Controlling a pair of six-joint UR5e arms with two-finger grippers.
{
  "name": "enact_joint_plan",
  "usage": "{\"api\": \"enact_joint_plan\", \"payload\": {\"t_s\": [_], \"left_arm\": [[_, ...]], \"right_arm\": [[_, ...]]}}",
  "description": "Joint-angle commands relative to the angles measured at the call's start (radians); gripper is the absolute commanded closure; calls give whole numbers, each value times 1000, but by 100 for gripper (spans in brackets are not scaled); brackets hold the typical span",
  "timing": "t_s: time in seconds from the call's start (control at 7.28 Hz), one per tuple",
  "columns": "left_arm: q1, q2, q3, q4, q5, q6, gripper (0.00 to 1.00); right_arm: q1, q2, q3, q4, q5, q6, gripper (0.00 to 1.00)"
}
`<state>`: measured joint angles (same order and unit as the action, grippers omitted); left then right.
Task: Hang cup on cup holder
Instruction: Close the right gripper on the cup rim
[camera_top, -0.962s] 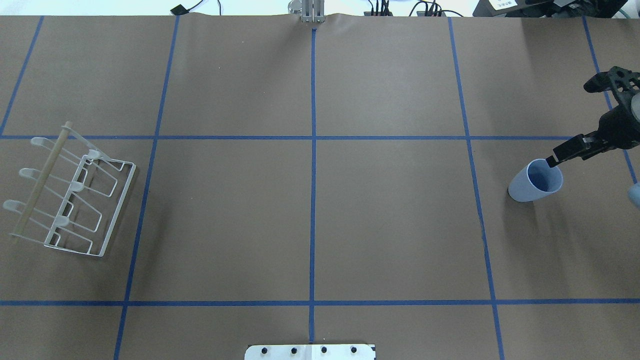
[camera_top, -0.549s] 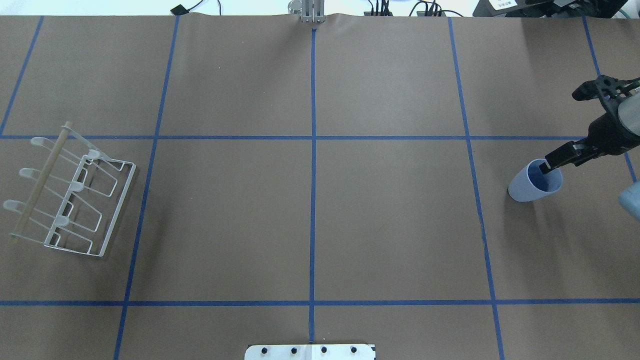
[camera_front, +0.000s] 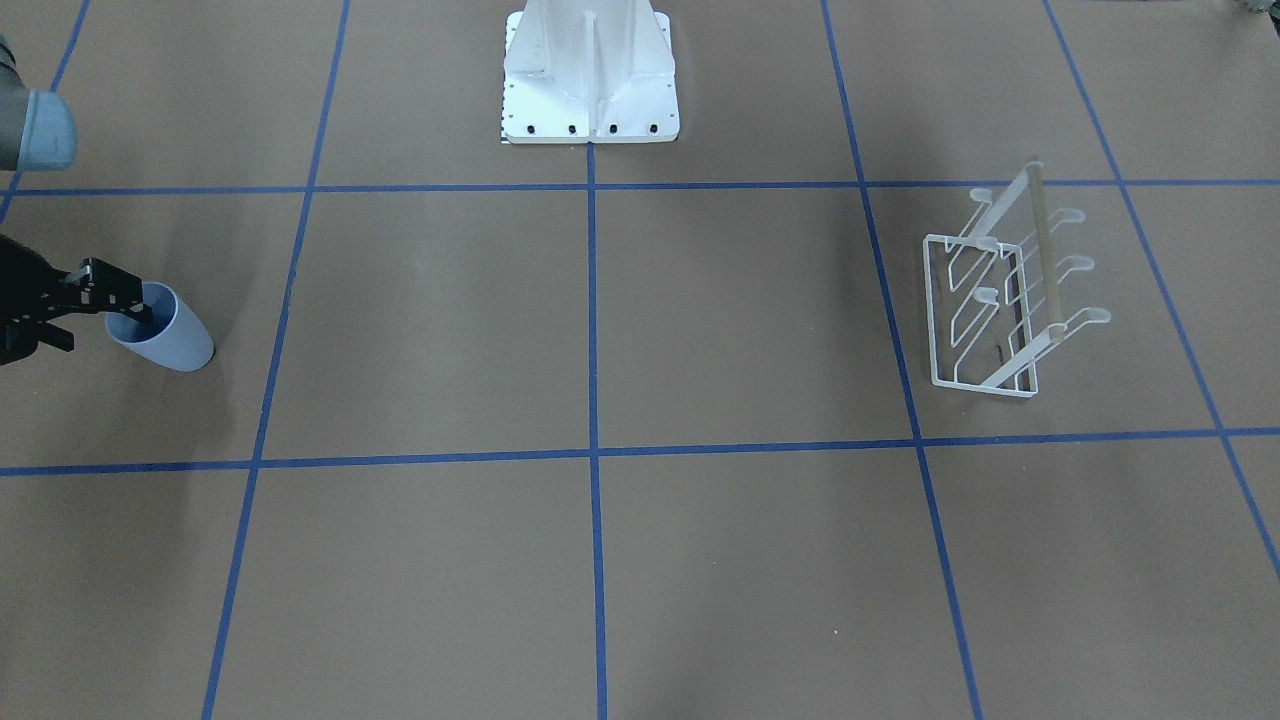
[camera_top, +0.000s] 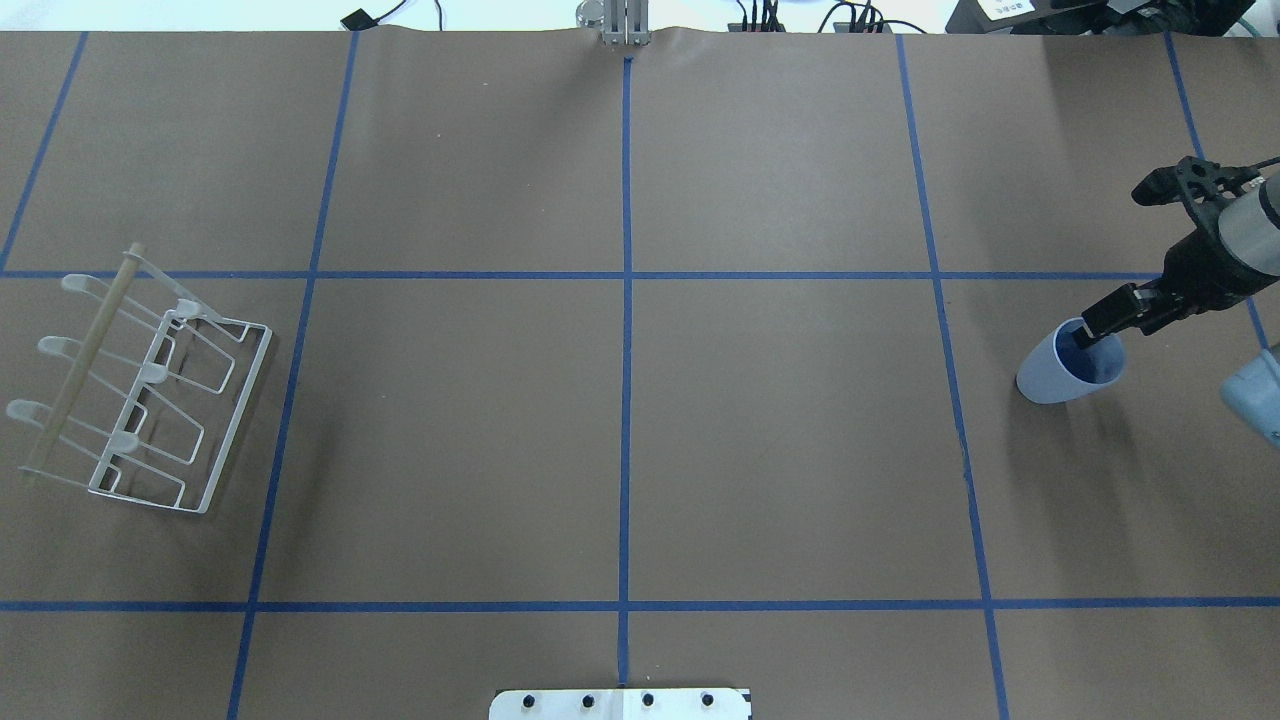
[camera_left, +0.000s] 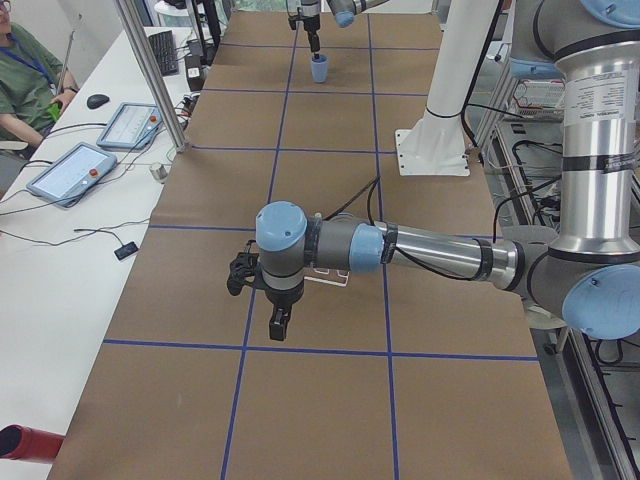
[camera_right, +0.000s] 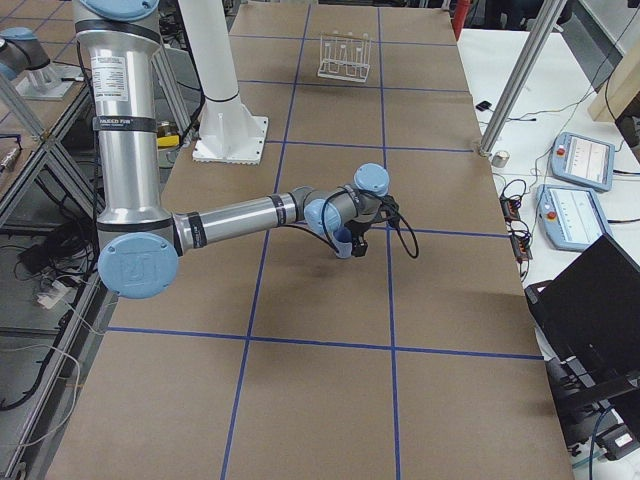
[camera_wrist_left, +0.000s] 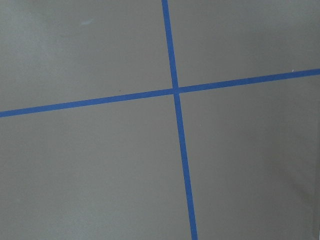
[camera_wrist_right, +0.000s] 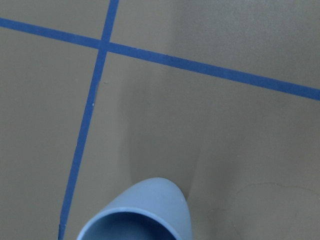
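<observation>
**At the right edge, one finger in the cup**

Near the right edge of the tabletop (camera_top: 780, 450), about halfway between its near and far edges, the cup (camera_top: 1048, 378) stands on its base, mouth up. My right tool (camera_top: 1134, 330) is spread wide over it. One finger (camera_top: 1108, 314) dips past the rim into the cup's mouth. The other hangs outside, on the side toward the far edge, well apart from the cup's wall. I cannot tell whether the inner finger touches the wall. My right wrist camera catches the pale blue cup's wall and part of its mouth at the bottom of its view, with blue tape lines (camera_wrist_right: 200, 67) crossing on the brown paper beyond.

Close to the left edge, the cup holder (camera_top: 152, 373) stands on the tabletop, its wooden rod (camera_top: 85, 360) on top and its prongs angled upward. Cup and cup holder sit at opposite ends, well apart.

My left tool (camera_left: 260, 300) hangs above the tabletop on the left-edge side of the cup holder. Only the side camera shows it, so I cannot tell whether it is wide or narrow.
</observation>
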<state>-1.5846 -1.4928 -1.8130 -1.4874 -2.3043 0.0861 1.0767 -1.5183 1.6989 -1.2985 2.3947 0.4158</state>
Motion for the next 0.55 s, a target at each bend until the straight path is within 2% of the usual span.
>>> {"api": "enact_joint_plan", "payload": {"t_s": [0.0, 0.14, 0.27, 0.41], "left_arm": [[0, 0, -5, 1, -1, 0, 1], [0, 0, -18, 6, 0, -2, 1], [0, 0, -20, 7, 2, -2, 1], [0, 0, -19, 6, 2, -2, 1]], "right_arm": [[-1, 15, -25, 1, -6, 0, 34], [-1, 15, -24, 2, -6, -3, 73], [-6, 13, -19, 2, -5, -8, 98], [-7, 12, -15, 2, -3, -9, 100]]}}
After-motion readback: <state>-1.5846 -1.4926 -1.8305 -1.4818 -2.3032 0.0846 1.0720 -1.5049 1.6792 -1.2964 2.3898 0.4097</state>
